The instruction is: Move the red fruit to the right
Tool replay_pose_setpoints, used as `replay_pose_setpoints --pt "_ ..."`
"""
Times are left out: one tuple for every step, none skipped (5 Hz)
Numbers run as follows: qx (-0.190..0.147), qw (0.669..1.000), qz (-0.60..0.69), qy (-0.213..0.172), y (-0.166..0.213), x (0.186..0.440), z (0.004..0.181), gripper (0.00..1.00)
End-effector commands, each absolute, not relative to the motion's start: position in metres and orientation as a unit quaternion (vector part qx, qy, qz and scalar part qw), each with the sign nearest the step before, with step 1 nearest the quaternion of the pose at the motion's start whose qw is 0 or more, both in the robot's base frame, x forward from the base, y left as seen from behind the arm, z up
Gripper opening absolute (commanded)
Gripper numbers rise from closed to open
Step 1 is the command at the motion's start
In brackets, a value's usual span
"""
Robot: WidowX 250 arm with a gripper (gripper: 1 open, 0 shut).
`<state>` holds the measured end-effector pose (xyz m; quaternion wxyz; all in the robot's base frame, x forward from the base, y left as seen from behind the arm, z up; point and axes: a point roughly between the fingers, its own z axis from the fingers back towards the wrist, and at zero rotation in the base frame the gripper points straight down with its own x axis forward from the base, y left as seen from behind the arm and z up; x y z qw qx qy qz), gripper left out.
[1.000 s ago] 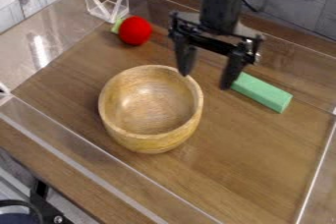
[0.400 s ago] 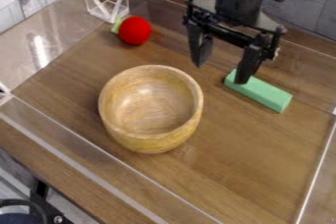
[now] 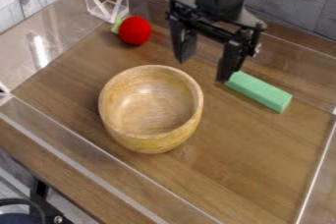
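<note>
The red fruit (image 3: 134,30) sits on the counter (image 3: 262,149) in the upper left of the frame, just beside a clear folded plastic piece (image 3: 105,6) and well apart from the bowl. It is small, round and matte, with a speck of green at its left side, and looks like a light toy or model fruit with a fuzzy, felt-like skin. A ball of this kind is likely to roll or squirt out of a pinch, so the sound hold would be across its widest part, with the 2 fingers meeting it squarely from either side. The tool (image 3: 206,57) hangs above the counter at upper centre, to the right of the fruit and not touching it; its dark fingers are spread wide and hold nothing. Below it, the wooden bowl (image 3: 151,107) is pale, thick-walled and turned smooth, with visible grain and nothing in it. The green block (image 3: 258,92) at right is a flat, matte rectangular bar with crisp edges. The counter is dark wood-grain laminate, rimmed by clear, shiny acrylic walls.
</note>
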<state>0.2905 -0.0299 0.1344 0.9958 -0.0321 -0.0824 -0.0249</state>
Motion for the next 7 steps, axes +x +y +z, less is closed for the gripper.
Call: replay_pose_setpoints --pt "-0.041 0.992 -0.037 -0.117 -0.028 0.306 0.136 1.0" --pt "-0.046 0.99 -0.035 -0.131 -0.033 0.311 0.14 1.0" --pt "-0.043 0.986 -0.036 -0.158 -0.035 0.316 0.146 1.0" --pt "-0.038 0.982 -0.028 -0.183 -0.032 0.325 0.152 1.0" --pt "-0.031 0.977 -0.02 -0.209 -0.028 0.335 0.157 1.0" --pt "-0.03 0.973 -0.008 -0.229 -0.026 0.343 0.154 1.0" --pt "-0.043 0.969 -0.02 -0.243 -0.03 0.353 0.148 1.0"
